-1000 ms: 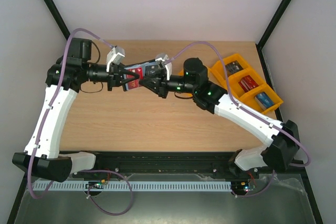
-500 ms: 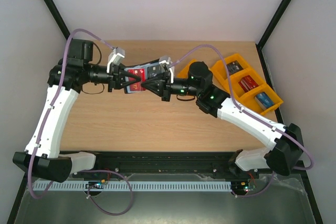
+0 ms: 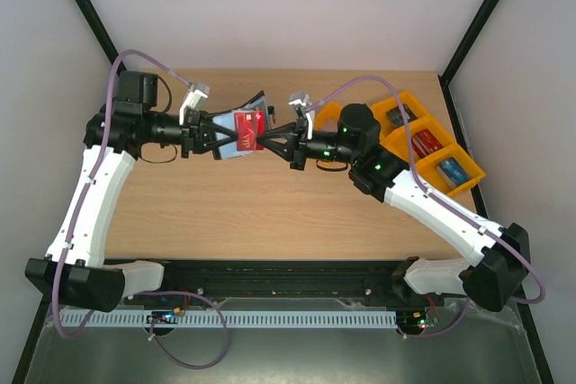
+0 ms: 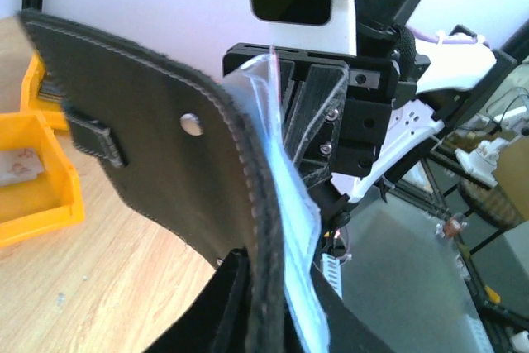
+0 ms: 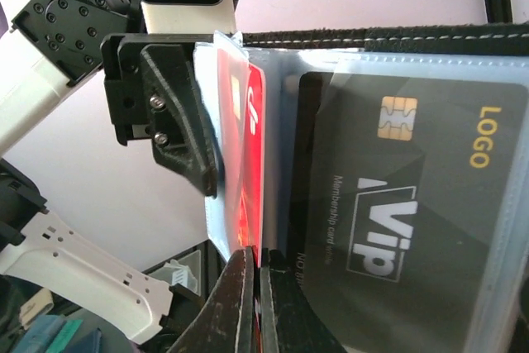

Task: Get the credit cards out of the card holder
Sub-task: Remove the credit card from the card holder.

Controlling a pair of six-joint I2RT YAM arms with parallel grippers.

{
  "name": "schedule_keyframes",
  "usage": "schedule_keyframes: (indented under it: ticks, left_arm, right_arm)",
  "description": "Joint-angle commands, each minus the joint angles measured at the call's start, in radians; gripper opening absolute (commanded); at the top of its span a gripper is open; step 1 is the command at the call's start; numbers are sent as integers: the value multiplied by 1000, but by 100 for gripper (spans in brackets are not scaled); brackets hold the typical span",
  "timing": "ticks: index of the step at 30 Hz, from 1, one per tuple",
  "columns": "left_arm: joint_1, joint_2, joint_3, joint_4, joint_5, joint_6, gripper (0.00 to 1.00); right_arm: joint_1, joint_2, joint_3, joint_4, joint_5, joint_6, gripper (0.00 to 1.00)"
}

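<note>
Lab cell: white walls (image 3: 288, 6), wooden table (image 3: 252, 213).

Pale walls (image 3: 297, 6) behind a wooden table (image 3: 234, 213); black frame posts (image 3: 85, 8) at corners

The left arm (image 3: 90, 191) and the right arm (image 3: 436, 209) have white moulded shells between black joint housings. A lilac cable (image 3: 141, 53) runs along each arm. Small green lights (image 3: 376, 166) glow on the right one. The black left gripper (image 3: 219, 137) and the black right gripper (image 3: 264, 142) have triangular fingers with silver screws (image 5: 157, 117). White camera blocks (image 3: 300, 102) sit above.
</note>
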Motion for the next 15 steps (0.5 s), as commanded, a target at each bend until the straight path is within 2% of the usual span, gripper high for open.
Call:
schedule_keyframes:
  ticks: [1, 2, 3, 10, 15]
  left_arm:
    - [5, -20, -4, -5, 64, 7, 9]
    - [5, -21, -5, -3, 63, 5, 4]
    - [5, -22, -6, 0, 59, -1, 3]
    - [25, -32, -29, 17, 27, -16, 2]
    - [48, -39, -87, 129, -12, -147, 2]
  right_arm:
    - [-22, -31, 41, -91, 23, -69, 2]
    - [-21, -32, 45, -103, 26, -75, 2]
    - [-22, -32, 50, -115, 27, -83, 2]
    - [-47, -49, 56, -225, 85, -153, 2]
    - [-80, -64, 58, -288, 101, -179, 2]
